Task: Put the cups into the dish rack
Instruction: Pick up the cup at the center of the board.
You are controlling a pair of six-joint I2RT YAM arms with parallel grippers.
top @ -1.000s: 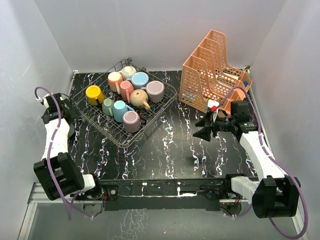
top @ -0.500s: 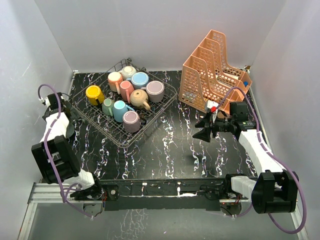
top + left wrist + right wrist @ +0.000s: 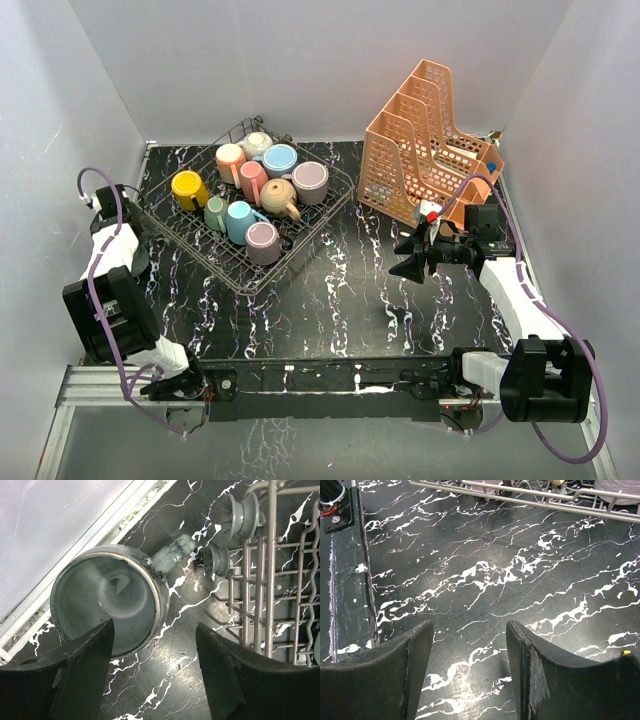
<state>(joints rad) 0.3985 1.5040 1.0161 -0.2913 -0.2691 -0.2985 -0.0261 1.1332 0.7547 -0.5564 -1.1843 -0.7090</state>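
A grey-green cup (image 3: pixel 107 597) stands upright on the black marbled table by the left wall rail, its handle (image 3: pixel 170 557) pointing toward the dish rack (image 3: pixel 270 580). My left gripper (image 3: pixel 154 630) hangs open above it. The left finger overlaps the cup's near side, and the cup's right rim lies between the fingers; whether they touch I cannot tell. In the top view the left arm (image 3: pixel 112 250) hides part of this cup. The dish rack (image 3: pixel 190 255) holds several cups, among them yellow (image 3: pixel 188 188), teal (image 3: pixel 240 220) and lilac (image 3: pixel 310 180). My right gripper (image 3: pixel 470 670) is open over bare table, holding nothing.
An orange perforated organizer (image 3: pixel 425 140) stands at the back right, just behind my right gripper (image 3: pixel 412 260). The rack's edge (image 3: pixel 545 500) runs along the top of the right wrist view. White walls enclose the table on three sides, and the left wall is close to the grey-green cup.
The left arm's elbow has drawn in toward the left wall and its jaws have narrowed a little. The right gripper has shifted slightly right.
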